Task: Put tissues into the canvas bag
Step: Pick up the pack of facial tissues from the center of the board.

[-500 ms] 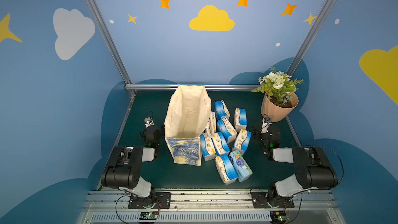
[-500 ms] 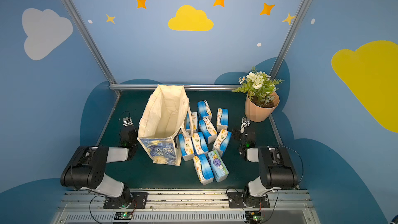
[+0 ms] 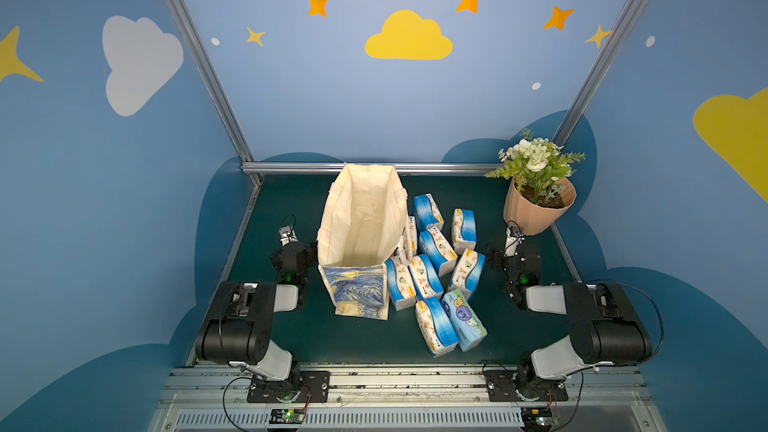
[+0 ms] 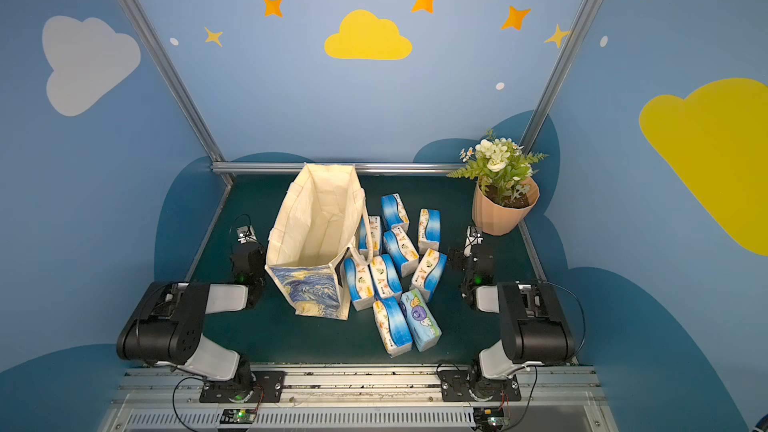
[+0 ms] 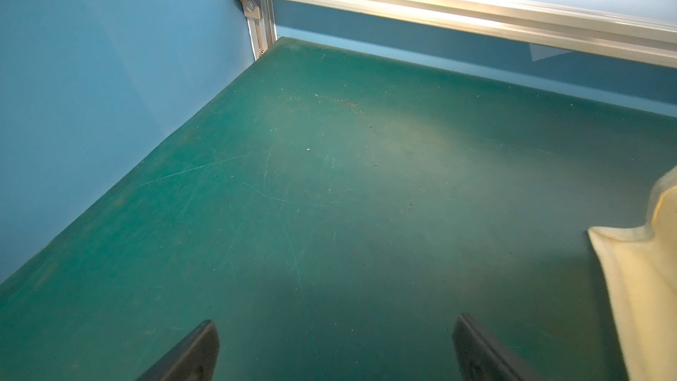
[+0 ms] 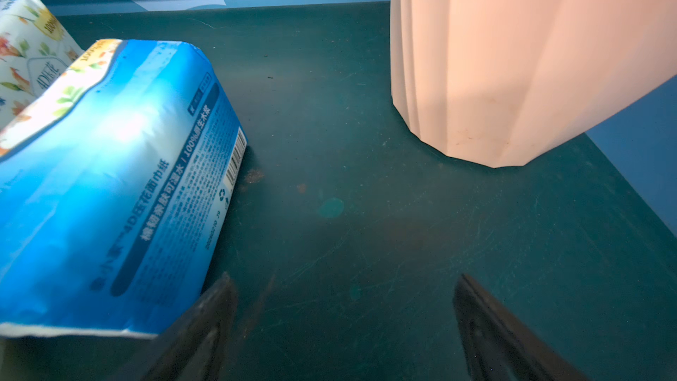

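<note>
The canvas bag (image 3: 358,229) (image 4: 316,224) stands open-mouthed left of centre, its blue-yellow print facing the front. Several tissues (image 3: 433,248) (image 4: 399,248) lie packed together on the mat just right of it, with a pale blue-green pack (image 3: 464,319) at the front. My left gripper (image 3: 288,246) (image 5: 335,324) rests low to the bag's left, open over bare mat; a cream edge of the bag (image 5: 644,273) shows at the side. My right gripper (image 3: 513,245) (image 6: 344,280) is open and holds nothing, one finger beside a blue tissue pack (image 6: 110,177).
A ribbed peach flowerpot (image 3: 536,211) (image 6: 513,60) with white flowers stands at the back right, close ahead of my right gripper. Blue walls and an aluminium rail (image 5: 439,5) bound the green mat (image 3: 374,338).
</note>
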You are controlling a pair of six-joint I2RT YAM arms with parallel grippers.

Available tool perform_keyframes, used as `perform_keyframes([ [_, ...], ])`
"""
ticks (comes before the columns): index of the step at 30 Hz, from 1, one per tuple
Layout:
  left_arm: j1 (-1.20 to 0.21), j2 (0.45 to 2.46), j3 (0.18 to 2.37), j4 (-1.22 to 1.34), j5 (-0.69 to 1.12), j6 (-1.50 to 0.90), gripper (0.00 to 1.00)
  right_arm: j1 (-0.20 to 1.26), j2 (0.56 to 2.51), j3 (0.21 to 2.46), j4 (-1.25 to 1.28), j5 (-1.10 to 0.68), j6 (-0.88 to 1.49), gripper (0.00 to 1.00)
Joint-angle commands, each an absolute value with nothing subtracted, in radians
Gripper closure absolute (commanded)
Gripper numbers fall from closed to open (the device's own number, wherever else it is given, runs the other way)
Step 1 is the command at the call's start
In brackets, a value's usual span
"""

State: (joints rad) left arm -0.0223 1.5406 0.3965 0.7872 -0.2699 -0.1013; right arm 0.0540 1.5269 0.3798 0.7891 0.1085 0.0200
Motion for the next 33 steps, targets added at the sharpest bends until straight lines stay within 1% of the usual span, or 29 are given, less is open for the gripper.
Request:
perform_keyframes([
  [1, -0.020, 1.526, 0.402, 0.784, -0.264, -0.102, 0.00, 0.056, 1.513, 0.396, 0.810, 0.110, 0.017, 0.07],
  [15, -0.011, 1.526, 0.407, 0.776, -0.245, -0.105, 0.00, 0.048, 1.511, 0.399, 0.805, 0.096, 0.023, 0.07],
  [19, -0.008, 1.525, 0.406, 0.776, -0.239, -0.107, 0.07, 0.043, 1.510, 0.396, 0.806, 0.086, 0.026, 0.07],
  [21, -0.008, 1.525, 0.405, 0.776, -0.239, -0.107, 0.05, 0.043, 1.511, 0.396, 0.807, 0.086, 0.025, 0.07],
  [23, -0.007, 1.525, 0.405, 0.776, -0.239, -0.107, 0.02, 0.043, 1.510, 0.396, 0.807, 0.086, 0.023, 0.07],
  [33, -0.008, 1.525, 0.407, 0.775, -0.239, -0.106, 0.02, 0.043, 1.511, 0.397, 0.807, 0.087, 0.024, 0.07],
])
